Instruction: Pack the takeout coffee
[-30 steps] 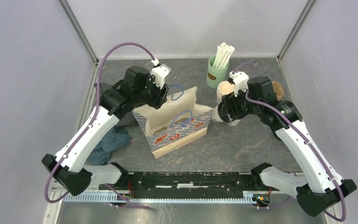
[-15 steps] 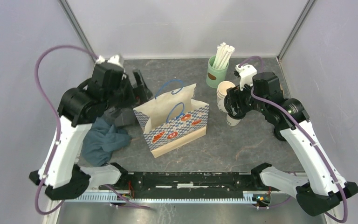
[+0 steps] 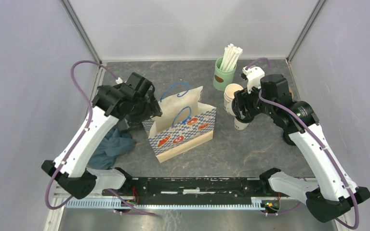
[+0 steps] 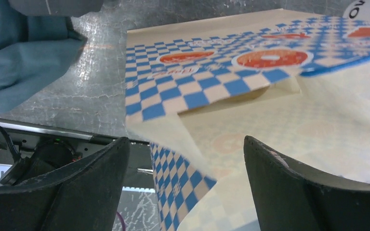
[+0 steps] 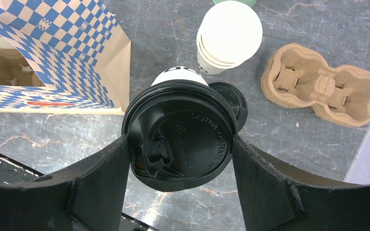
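Note:
A takeout coffee (image 5: pixel 180 134), a white cup with a black lid, sits between the fingers of my right gripper (image 5: pixel 180 142), which is shut on the lid's rim. In the top view this cup (image 3: pixel 241 125) is just right of the blue-checked paper bag (image 3: pixel 183 130), under my right gripper (image 3: pixel 241 113). My left gripper (image 4: pixel 185 144) is open at the bag's left side, and a corner of the bag's rim (image 4: pixel 183 168) hangs between its spread fingers untouched. From above, my left gripper (image 3: pixel 149 109) is against the bag's left edge.
A stack of lidless white cups (image 5: pixel 229 36) and a second cup with a black lid (image 5: pixel 233 98) stand behind the held cup. A brown pulp carrier (image 5: pixel 320 84) lies to the right. A green cup of straws (image 3: pixel 224 72) stands at the back. A blue cloth (image 3: pixel 108 144) lies left of the bag.
My left gripper let go of the bag's top and opened, swung out to the left, then came back to the bag's left edge. The bag now stands upright and open. The right arm shifted only slightly.

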`<state>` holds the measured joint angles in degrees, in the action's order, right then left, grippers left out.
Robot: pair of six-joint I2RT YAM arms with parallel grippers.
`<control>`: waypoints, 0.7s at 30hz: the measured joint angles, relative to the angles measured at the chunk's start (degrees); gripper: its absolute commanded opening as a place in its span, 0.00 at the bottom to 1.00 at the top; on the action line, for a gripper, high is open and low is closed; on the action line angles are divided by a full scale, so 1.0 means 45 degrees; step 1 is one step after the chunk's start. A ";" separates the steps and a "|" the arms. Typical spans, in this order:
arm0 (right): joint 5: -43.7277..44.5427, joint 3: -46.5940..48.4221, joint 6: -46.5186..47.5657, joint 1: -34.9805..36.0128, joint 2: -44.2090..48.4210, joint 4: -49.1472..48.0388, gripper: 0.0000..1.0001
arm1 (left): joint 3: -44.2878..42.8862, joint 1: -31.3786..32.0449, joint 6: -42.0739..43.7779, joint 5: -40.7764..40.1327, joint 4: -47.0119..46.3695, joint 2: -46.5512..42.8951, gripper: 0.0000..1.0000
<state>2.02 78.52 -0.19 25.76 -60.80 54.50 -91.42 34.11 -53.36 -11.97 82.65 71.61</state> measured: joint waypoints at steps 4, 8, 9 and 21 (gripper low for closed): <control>0.0000 0.0000 0.0112 0.0000 0.0000 0.0005 0.75 | 0.0063 0.0248 -0.0262 -0.0369 -0.0267 0.0631 0.80; 0.0039 0.0000 0.0121 0.0000 0.0000 0.0000 0.75 | 0.0325 0.0835 -0.0675 -0.0777 -0.0238 0.0719 0.63; 0.0049 0.0000 0.0121 0.0000 0.0000 0.0000 0.75 | 0.0359 0.1001 -0.0767 -0.0947 -0.0194 0.0743 0.58; 0.0306 0.0607 0.0627 0.0000 -0.0039 0.0097 0.75 | 0.0403 0.1593 -0.0733 -0.2069 -0.0758 0.1044 0.08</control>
<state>3.40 81.25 2.63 25.76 -60.97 54.94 -89.60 41.28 -56.66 -21.28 79.24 76.31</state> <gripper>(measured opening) 0.769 0.154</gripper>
